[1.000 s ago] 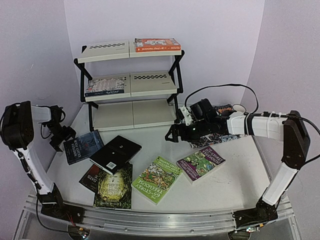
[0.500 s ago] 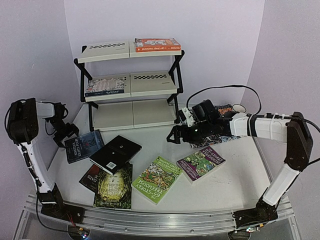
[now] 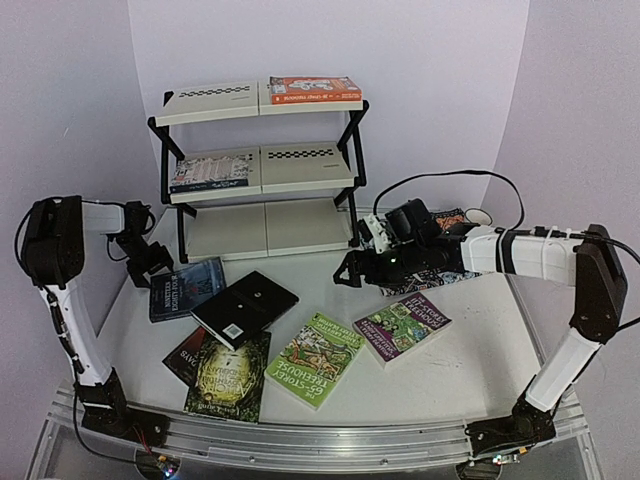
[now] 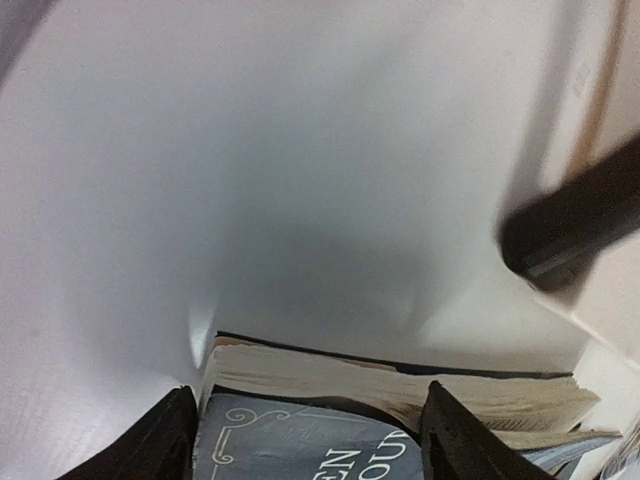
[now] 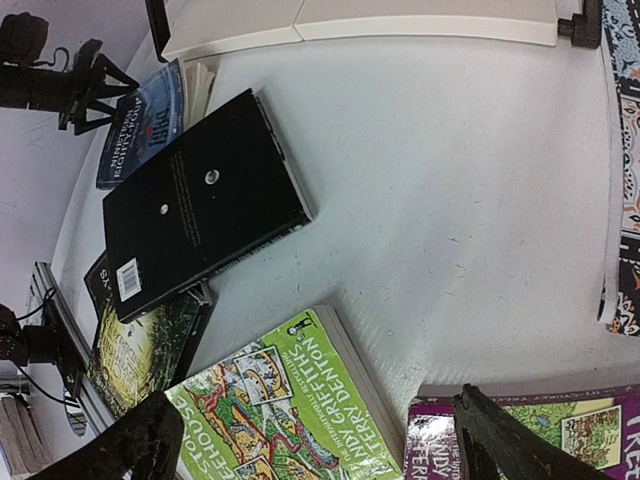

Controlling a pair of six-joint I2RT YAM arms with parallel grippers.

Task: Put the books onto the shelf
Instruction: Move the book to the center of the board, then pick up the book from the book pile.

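White table set against pale lilac walls

A multicoloured patterned mat (image 5: 625, 180) lies flat on the right side of the white table (image 3: 470, 340), towards the back. A small white cup (image 3: 481, 216) stands near the mat's far corner, close to the lilac wall (image 3: 430, 80). An aluminium rail (image 3: 300, 438) runs along the table's near edge.

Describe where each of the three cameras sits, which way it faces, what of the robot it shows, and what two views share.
Top external: high behind the arm bases, facing the three-tier cream-panelled shelf; both arms, left gripper and right gripper show.
Left wrist: low over the white table, facing the page edge of the dark blue paperback; two black fingertips show.
Right wrist: looks down on the black paperback and bright green paperback; its fingertips show.
Shared: both wrist views show the dark blue paperback.
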